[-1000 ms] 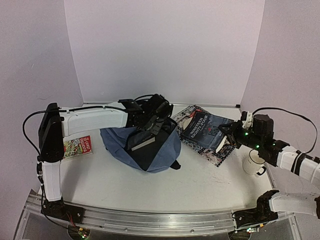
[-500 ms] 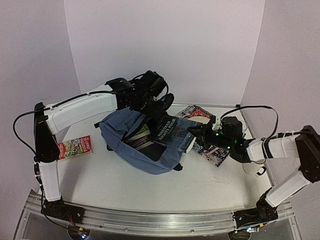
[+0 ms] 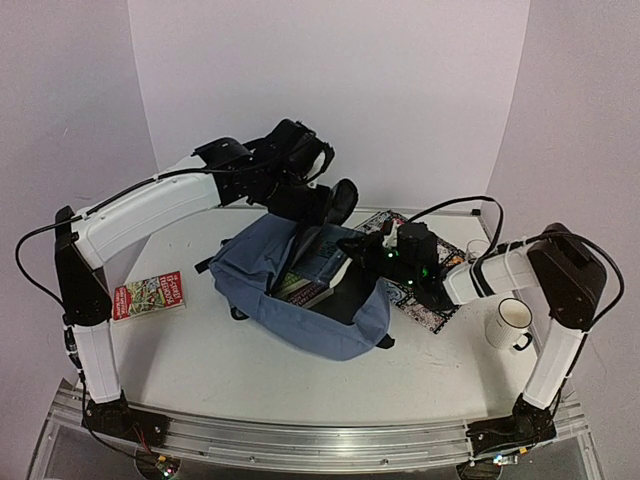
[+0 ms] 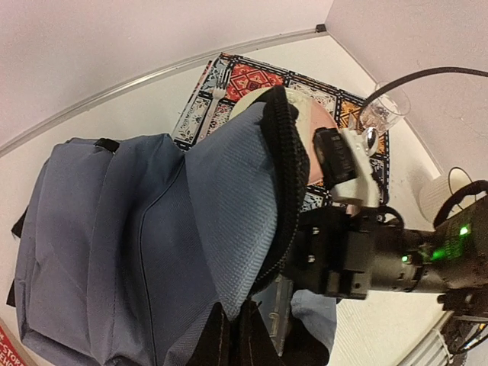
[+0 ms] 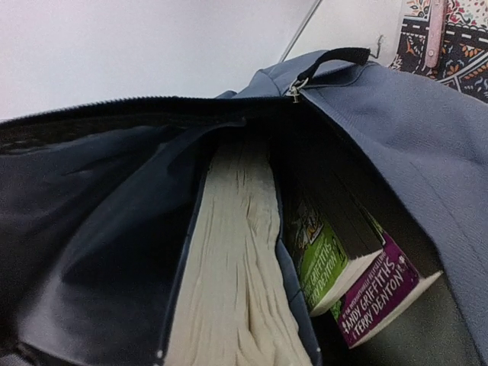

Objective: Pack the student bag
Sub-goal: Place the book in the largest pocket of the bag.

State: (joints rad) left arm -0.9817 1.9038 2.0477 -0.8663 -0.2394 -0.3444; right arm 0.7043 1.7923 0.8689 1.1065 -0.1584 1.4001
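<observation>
The grey-blue student bag (image 3: 300, 300) lies in the middle of the table with its mouth open toward the right. My left gripper (image 3: 322, 212) is shut on the bag's upper flap (image 4: 229, 198) and holds it up; its dark fingers (image 4: 221, 347) pinch the fabric. My right gripper (image 3: 368, 250) is at the bag's mouth, shut on a dark blue book whose cream page edge (image 5: 236, 259) reaches into the bag. The right gripper's fingers are hidden in its own wrist view. Two books lie inside, one with a green spine (image 5: 320, 259) and one with a purple spine (image 5: 381, 297).
A red book (image 3: 150, 295) lies at the left of the table. A patterned mat (image 3: 432, 305) lies right of the bag, with a glass (image 3: 478, 248) behind it and a white mug (image 3: 510, 322) at the far right. The mat (image 4: 259, 80) and glass (image 4: 385, 110) show in the left wrist view.
My right gripper has carried the dark blue book leftward from over the mat into the bag's mouth. My left gripper has lifted the flap higher and the bag has shifted right.
</observation>
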